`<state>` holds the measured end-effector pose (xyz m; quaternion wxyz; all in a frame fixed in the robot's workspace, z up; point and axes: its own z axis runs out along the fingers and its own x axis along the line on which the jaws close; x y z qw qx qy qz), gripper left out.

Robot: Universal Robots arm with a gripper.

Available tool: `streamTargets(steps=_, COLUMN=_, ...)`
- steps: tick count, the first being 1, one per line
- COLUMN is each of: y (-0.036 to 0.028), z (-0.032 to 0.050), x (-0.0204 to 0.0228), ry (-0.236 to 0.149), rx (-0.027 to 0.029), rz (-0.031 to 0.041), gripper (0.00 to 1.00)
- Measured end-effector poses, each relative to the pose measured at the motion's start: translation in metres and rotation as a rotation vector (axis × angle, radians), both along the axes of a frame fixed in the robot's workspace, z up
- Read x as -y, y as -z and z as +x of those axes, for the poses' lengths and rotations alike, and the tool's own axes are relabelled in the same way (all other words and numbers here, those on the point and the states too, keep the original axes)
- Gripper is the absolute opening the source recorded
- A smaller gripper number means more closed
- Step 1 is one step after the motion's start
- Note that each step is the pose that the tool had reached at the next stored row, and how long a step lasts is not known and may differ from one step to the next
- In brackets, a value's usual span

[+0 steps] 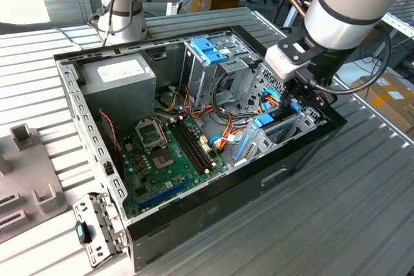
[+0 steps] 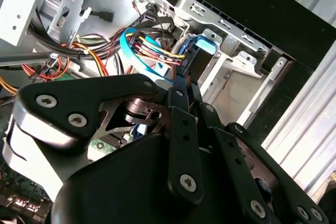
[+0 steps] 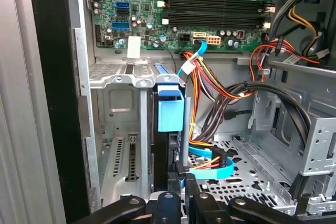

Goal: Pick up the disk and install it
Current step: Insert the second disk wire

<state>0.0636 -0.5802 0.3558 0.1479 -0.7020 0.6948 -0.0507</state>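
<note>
disk (image 3: 170, 109) stood on edge in bay slot (image 3: 122, 129), by case wall (image 1: 259, 179) | gripper (image 3: 177, 190) directly above, fingers (image 3: 190, 195) closed on disk's end | judged: picked up, insertion well along, seating unconfirmed

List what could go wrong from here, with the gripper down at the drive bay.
1. The wire bundle and the blue flat cable run right beside the gripper. They could snag or get pinched.
2. The disk appears to stand edge-on in the narrow metal bay. A slight tilt could jam it against the bay walls.
</note>
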Motion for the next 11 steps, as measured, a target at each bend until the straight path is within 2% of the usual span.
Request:
streamTargets(steps=6, y=0.0019, z=0.0000, x=-0.0004, ry=-0.002, rx=0.0000, rz=0.0001, gripper=0.16)
streamTargets(steps=11, y=0.0033, z=0.0002, x=-0.0006, ry=-0.022, rx=0.0000, rz=0.0001, gripper=0.16)
